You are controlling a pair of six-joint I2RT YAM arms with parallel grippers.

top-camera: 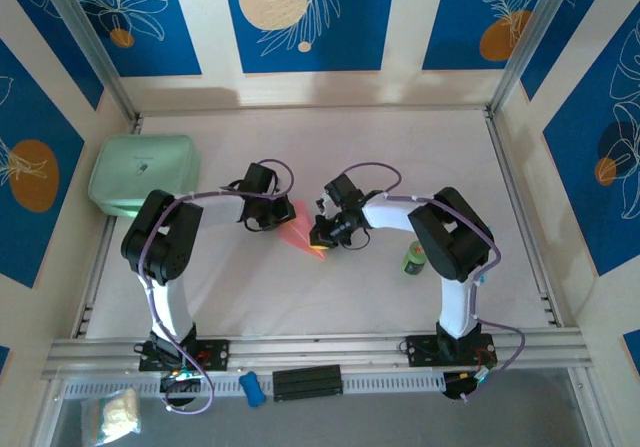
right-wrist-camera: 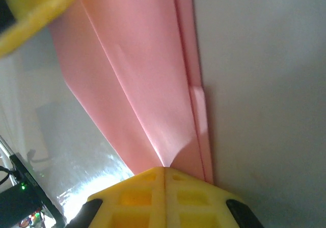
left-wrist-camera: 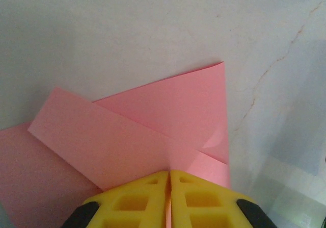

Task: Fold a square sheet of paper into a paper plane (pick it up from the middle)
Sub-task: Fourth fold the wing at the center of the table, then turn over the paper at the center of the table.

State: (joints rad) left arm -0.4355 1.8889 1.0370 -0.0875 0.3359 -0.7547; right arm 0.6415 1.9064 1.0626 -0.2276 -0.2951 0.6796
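Note:
The square sheet of paper is now a folded pink paper plane, held just above the table between the two arms. In the left wrist view, the plane shows overlapping flaps and a pointed corner. My left gripper is shut on its near edge, yellow fingers pressed together. In the right wrist view, the plane runs away as a long narrow shape with creases. My right gripper is shut on its end. From above, the left gripper and right gripper pinch opposite ends.
A mint-green rounded case lies at the back left of the table. A small green can stands beside the right arm. The other gripper's yellow finger shows at the top left of the right wrist view.

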